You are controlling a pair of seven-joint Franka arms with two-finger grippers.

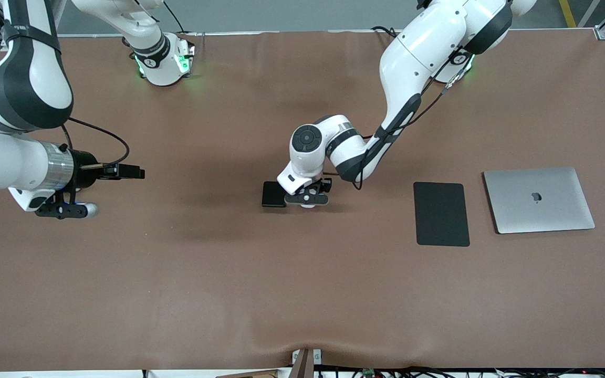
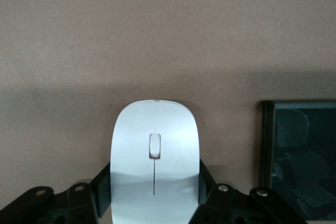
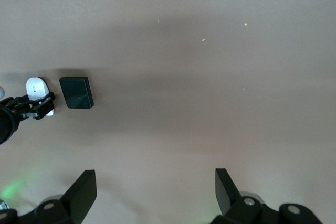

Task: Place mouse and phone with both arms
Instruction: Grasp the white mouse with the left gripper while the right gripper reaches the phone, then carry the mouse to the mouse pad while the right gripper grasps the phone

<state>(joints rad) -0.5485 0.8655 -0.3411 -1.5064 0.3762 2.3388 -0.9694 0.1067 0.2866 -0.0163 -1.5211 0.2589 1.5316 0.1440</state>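
Left pincer (image 2: 155, 200) apparently grips the mouse (image 2: 155, 150).

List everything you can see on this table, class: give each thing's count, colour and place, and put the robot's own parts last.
mouse: one, white, mid-table, between the left gripper's fingers, beside the phone.
phone: one, black, mid-table, beside the mouse toward the right arm's end.
mouse pad: one, black, flat, toward the left arm's end, beside the laptop.
laptop: one, silver, lid closed, nearest the left arm's end.
table: one, brown covering.
left gripper: one, black, shut on the mouse.
right gripper: one, black, open, over bare table at the right arm's end, moving.
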